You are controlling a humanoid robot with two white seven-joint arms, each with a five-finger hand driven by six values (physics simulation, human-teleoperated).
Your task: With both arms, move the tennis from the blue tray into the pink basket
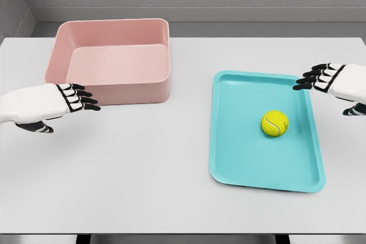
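Both hands, left hand (63,102) and right hand (331,80), hover flat.

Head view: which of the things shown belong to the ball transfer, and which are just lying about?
Part of the job:
tennis ball, lying in the blue tray
pink basket, nothing in it
left hand and right hand, both open, holding nothing

Lying about:
nothing; only the white table underneath
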